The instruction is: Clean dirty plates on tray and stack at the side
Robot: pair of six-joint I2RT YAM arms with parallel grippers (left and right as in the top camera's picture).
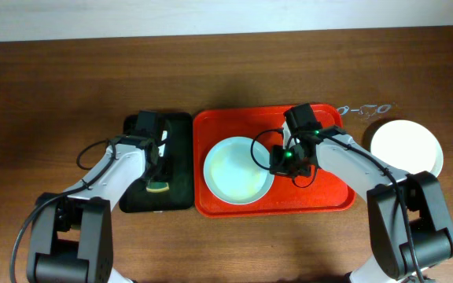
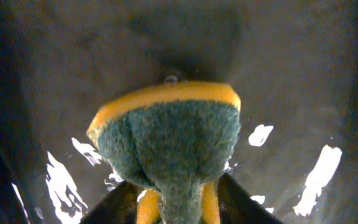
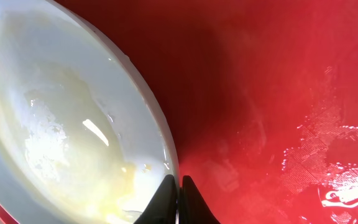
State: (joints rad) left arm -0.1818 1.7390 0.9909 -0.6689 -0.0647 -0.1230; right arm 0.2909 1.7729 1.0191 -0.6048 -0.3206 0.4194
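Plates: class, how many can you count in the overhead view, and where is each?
2. One plate lies on the red tray, left of its middle. The other plate sits on the table to the right of the tray; more could be stacked hidden under it.

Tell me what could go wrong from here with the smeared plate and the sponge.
The right gripper pinches only the thin rim of the glossy pale round plate, which looks wet; it may slip free onto the red-orange plastic tray. The green-and-yellow sponge is being let go by the left gripper over the black plastic tray; a loose hold could drop it.
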